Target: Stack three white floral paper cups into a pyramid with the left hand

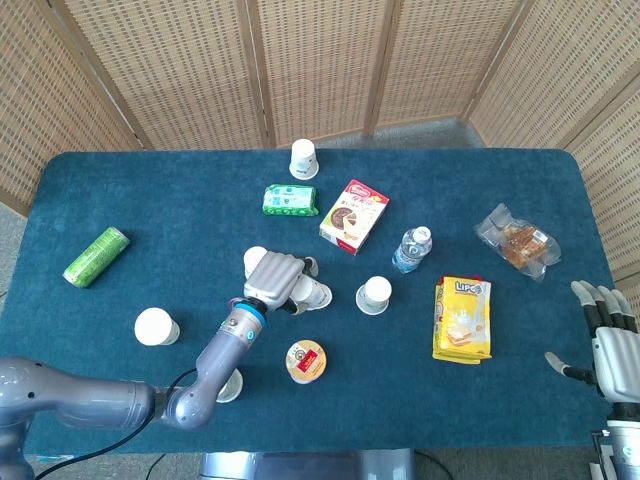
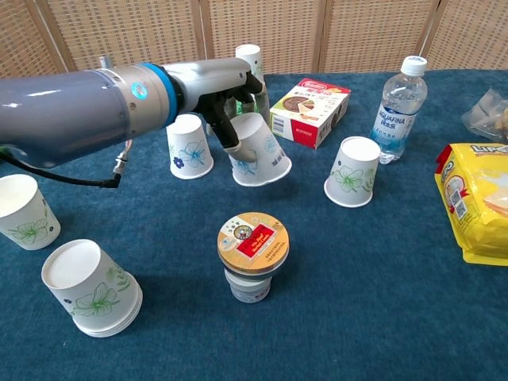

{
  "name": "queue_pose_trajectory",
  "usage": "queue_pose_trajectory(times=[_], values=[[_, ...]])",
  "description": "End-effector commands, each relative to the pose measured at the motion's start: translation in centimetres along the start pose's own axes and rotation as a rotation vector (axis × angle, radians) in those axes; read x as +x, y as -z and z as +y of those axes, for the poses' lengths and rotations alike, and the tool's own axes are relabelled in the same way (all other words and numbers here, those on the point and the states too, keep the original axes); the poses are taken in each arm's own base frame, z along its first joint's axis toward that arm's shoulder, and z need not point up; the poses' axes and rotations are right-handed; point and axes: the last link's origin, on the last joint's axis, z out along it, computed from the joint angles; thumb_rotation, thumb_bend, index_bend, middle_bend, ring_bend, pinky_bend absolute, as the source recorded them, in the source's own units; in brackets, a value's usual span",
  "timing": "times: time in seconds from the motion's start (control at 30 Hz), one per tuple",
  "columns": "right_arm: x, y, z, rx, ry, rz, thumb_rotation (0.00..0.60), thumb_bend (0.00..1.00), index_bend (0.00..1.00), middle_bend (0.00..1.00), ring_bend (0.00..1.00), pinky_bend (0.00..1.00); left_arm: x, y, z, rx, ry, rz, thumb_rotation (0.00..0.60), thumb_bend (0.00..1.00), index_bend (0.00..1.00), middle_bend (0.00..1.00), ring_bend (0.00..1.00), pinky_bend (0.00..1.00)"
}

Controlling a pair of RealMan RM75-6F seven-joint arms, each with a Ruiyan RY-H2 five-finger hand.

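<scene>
The held paper cup [image 2: 258, 151], white with a blue flower print, is upside down and tilted, its rim near or on the table [image 2: 381, 302] (contact is hard to tell). Just beside it, on its left in the chest view, a second blue-flowered cup [image 2: 190, 146] stands inverted. A third inverted cup [image 2: 353, 172], green-flowered, sits apart on the other side.
</scene>
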Motion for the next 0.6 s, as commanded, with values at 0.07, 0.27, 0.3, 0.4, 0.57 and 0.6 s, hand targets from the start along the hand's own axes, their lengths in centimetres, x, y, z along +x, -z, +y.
queue_pose_trajectory(times=[0.07, 0.27, 0.3, 0.4, 0.57, 0.6], values=[[0.0, -0.1, 0.0, -0.003, -0.002, 0.000, 0.600, 0.00, 0.00, 0.00, 0.00, 0.00, -0.1, -1.1, 1.2, 0.000, 0.006, -0.001, 0.600, 0.26, 0.36, 0.48, 0.49, 0.54], [0.0, -0.3, 0.4, -0.016, -0.005, -0.004, 0.600, 0.00, 0.00, 0.00, 0.00, 0.00, -0.9, -2.1, 2.4, 0.010, -0.022, -0.014, 0.600, 0.26, 0.36, 0.48, 0.48, 0.54], [0.0, -0.3, 0.4, -0.018, -0.006, -0.005, 0.600, 0.00, 0.00, 0.00, 0.00, 0.00, -1.1, -2.3, 2.5, 0.013, -0.024, -0.018, 0.600, 0.26, 0.36, 0.48, 0.48, 0.54], [0.0, -0.3, 0.5, -0.021, -0.007, -0.007, 0.600, 0.00, 0.00, 0.00, 0.00, 0.00, -1.8, -2.6, 2.8, 0.017, -0.028, -0.028, 0.600, 0.26, 0.36, 0.48, 0.48, 0.54], [0.0, -0.4, 0.6, -0.024, -0.012, -0.006, 0.600, 0.00, 0.00, 0.00, 0.00, 0.00, -2.4, -3.1, 3.0, 0.023, -0.029, -0.018, 0.600, 0.26, 0.36, 0.48, 0.48, 0.54], [0.1, -0.4, 0.7, -0.025, -0.013, -0.006, 0.600, 0.00, 0.00, 0.00, 0.00, 0.00, -2.5, -3.1, 3.1, 0.020, -0.026, -0.018, 0.600, 0.26, 0.35, 0.48, 0.48, 0.54]])
